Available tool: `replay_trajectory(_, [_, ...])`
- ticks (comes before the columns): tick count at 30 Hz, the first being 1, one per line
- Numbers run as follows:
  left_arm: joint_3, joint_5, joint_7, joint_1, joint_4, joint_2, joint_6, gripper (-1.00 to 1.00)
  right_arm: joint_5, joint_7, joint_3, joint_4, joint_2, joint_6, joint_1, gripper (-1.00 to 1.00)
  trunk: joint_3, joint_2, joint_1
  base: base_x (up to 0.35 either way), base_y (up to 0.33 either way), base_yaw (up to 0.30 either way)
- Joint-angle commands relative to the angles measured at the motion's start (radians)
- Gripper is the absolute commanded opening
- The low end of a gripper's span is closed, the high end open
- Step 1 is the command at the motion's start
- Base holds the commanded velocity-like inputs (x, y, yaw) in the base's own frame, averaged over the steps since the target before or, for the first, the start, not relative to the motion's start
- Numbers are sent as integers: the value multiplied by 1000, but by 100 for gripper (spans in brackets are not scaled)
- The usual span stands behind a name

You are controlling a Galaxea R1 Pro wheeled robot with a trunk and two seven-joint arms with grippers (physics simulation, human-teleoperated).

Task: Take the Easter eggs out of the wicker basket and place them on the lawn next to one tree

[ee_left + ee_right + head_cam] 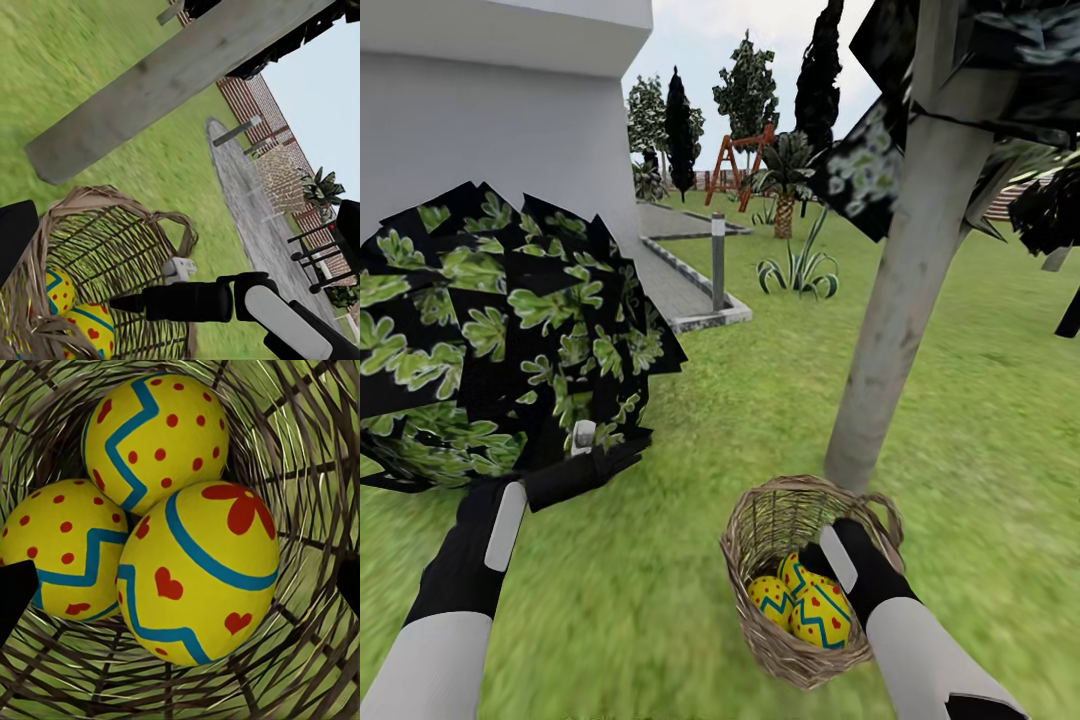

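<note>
Lawn (690,420) bears wicker basket (755,560) beside tree (900,290).

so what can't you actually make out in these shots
- Right gripper: head view, reaching into the wicker basket; its fingertips are hidden, so open or shut is unclear.
- Three Easter eggs: right wrist view, undersides hidden against each other.
- Tree: head view, canopy cut off by the top edge.

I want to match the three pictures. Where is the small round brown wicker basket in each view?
Head view: the small round brown wicker basket stands low, right of centre, on the grass by the pale grey tree trunk.
Left wrist view: the basket is in the lower left corner.
Right wrist view: its weave surrounds everything.
Shared landmark: the yellow painted eggs inside it.
</note>
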Motion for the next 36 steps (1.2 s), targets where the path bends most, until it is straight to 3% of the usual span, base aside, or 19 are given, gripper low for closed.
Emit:
replay_trajectory(1, [1, -1, -4, -1, 0, 0, 4, 100, -11, -9, -3, -2, 1, 1, 0, 100, -5, -1, 0, 0, 0, 0])
replay_trajectory(15, [1, -2, -4, 0, 0, 0, 4, 100, -6, -3, -3, -10, -4, -5, 0, 100, -28, -2, 3, 0, 0, 0])
replay_trajectory(28, [1, -2, -4, 0, 0, 0, 4, 100, -6, -4, -3, -16, -7, -4, 0, 100, -78, -5, 9, 0, 0, 0])
replay_trajectory(36, [1, -2, -4, 0, 0, 0, 4, 100, -40, -1, -3, -18, -5, -2, 0, 100, -109, -7, 12, 0, 0, 0])
